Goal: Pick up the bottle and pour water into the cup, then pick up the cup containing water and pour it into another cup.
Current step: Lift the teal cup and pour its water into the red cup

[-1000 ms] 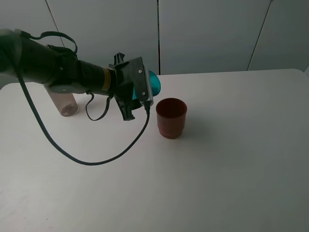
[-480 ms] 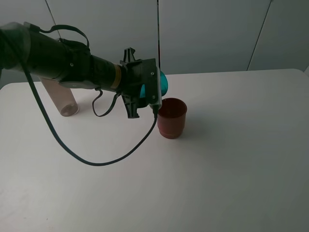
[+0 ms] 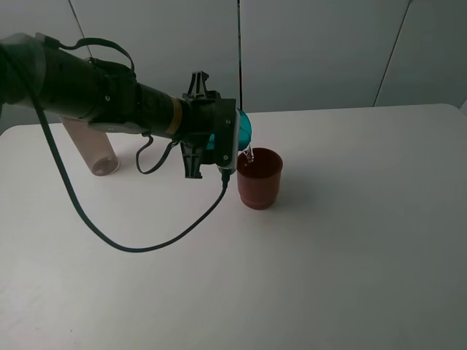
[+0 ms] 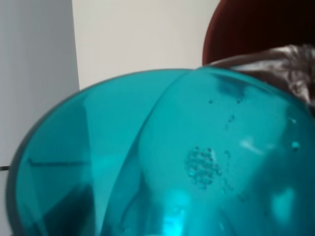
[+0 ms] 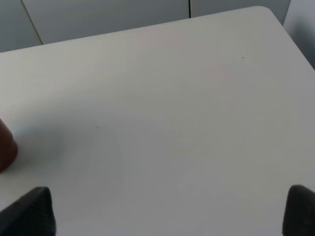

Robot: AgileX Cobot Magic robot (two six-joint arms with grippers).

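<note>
Left arm [image 3: 87, 98] outstretched, wrist rolled, jaws clamped

High camera: off the arms, above the desk [image 3: 350, 248], looking down and across it to the wall panels at 12 o'clock; far enough off to take in nearly the whole top.
Left wrist camera: hard up against the teal cup [image 4: 162, 162], which fills most of the picture.
Right wrist camera: low over the desk, looking along it to the wall.
Shared: the red cup [image 3: 258, 179], just 12 o'clock of desk centre from above, edges into both wrist views.
</note>
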